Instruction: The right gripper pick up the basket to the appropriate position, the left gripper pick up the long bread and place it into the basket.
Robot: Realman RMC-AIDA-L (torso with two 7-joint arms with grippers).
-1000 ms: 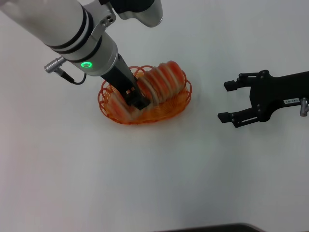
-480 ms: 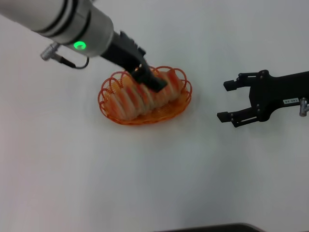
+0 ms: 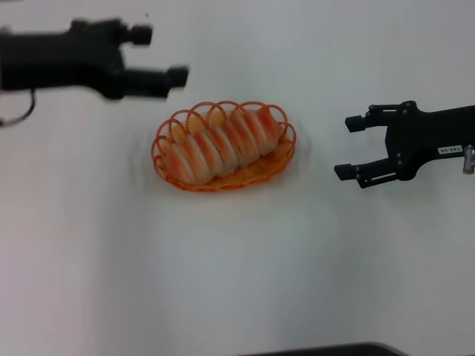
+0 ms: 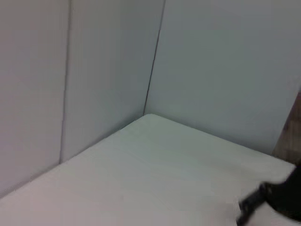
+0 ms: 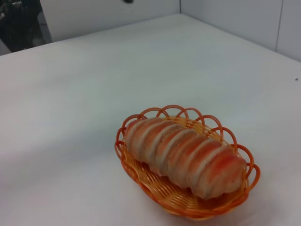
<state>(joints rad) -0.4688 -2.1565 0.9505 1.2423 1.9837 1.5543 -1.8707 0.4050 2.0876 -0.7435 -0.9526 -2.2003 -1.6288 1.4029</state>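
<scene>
The long bread [image 3: 223, 144], cream with orange-red stripes, lies lengthwise inside the orange wire basket [image 3: 169, 176] on the white table. Both also show in the right wrist view, the bread [image 5: 186, 157] resting in the basket [image 5: 155, 189]. My left gripper [image 3: 167, 55] is open and empty, up at the far left, well clear of the basket. My right gripper [image 3: 350, 147] is open and empty, level with the basket and a hand's width to its right. The left wrist view shows table and walls, with a dark part of the gripper at the lower right.
The white table [image 3: 237, 282] stretches around the basket. Grey wall panels [image 4: 94, 70] stand behind the table's far corner. A dark strip [image 3: 319, 350] lies along the front edge.
My left gripper let go of the bread, lifted out of the basket and swung away to the far left. The bread now rests in the basket. The right arm barely moved.
</scene>
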